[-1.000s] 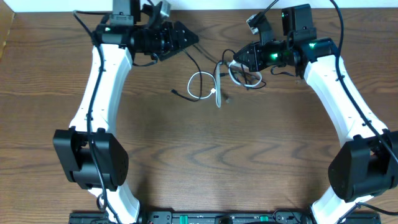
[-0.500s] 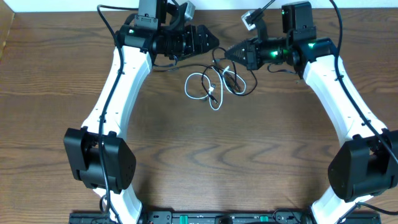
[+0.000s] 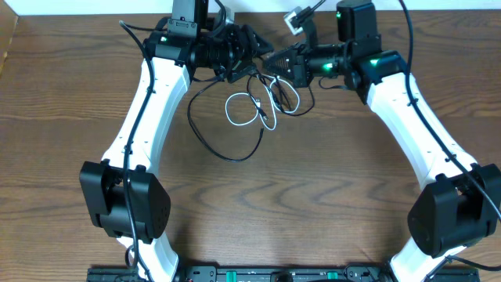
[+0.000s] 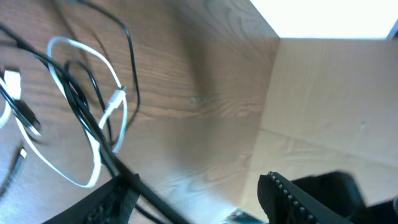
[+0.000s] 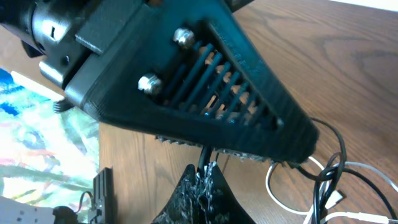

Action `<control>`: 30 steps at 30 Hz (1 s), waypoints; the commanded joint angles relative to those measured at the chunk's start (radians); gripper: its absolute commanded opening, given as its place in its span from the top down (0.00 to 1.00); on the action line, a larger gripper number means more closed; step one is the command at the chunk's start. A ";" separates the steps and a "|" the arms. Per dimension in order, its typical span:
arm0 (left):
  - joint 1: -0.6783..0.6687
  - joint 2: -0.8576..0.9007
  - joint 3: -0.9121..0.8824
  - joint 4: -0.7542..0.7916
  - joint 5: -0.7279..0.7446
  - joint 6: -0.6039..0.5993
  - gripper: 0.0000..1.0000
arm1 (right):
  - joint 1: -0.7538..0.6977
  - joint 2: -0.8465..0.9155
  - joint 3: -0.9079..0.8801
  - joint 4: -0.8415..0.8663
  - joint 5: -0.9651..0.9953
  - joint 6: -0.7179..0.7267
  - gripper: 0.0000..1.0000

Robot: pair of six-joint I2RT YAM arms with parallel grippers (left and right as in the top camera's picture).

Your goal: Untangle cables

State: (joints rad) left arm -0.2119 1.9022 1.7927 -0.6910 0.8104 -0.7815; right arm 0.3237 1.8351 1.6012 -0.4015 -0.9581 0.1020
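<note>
At the far edge of the table (image 3: 313, 196), the right claw (image 5: 202, 183) pinches the black cable (image 3: 231, 159) — the left claw (image 4: 196, 183) gapes wide. The white cable (image 3: 227, 110) lies looped just below them.

Looks like a robotics lab bench to me, not somebody's home. The white-and-black left arm (image 3: 141, 117) and right arm (image 3: 415, 117) rise from an equipment rail (image 3: 258, 275) at 6 o'clock on a wood-grain table (image 3: 313, 196). There's a plain white strip (image 3: 78, 6) at 12 o'clock and a cardboard panel (image 4: 336, 106) beside the tabletop.
</note>
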 commanded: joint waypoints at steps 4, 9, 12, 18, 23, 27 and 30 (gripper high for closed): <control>0.004 0.003 -0.005 0.002 0.016 -0.156 0.75 | 0.023 -0.029 0.003 -0.018 0.092 0.010 0.99; 0.006 0.003 -0.005 0.016 0.011 -0.118 0.93 | 0.023 -0.029 0.003 -0.029 0.141 0.010 0.99; 0.009 0.003 -0.005 0.017 0.008 0.032 0.93 | 0.022 -0.029 0.003 -0.029 0.146 0.009 0.99; 0.064 0.003 -0.005 0.000 0.008 0.230 0.92 | 0.016 -0.029 0.003 -0.106 0.315 0.009 0.62; 0.113 0.003 -0.005 -0.036 0.008 0.232 0.93 | 0.017 -0.029 0.003 -0.204 0.555 0.010 0.32; 0.112 0.003 -0.005 -0.041 0.035 0.227 0.93 | 0.017 -0.012 0.002 -0.220 0.589 0.010 0.29; 0.098 0.003 -0.005 -0.027 0.121 0.212 0.93 | 0.018 0.038 0.002 -0.214 0.574 0.038 0.36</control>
State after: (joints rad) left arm -0.0975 1.9022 1.7916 -0.7307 0.8337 -0.5781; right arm 0.3428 1.8343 1.6016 -0.6170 -0.4118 0.1188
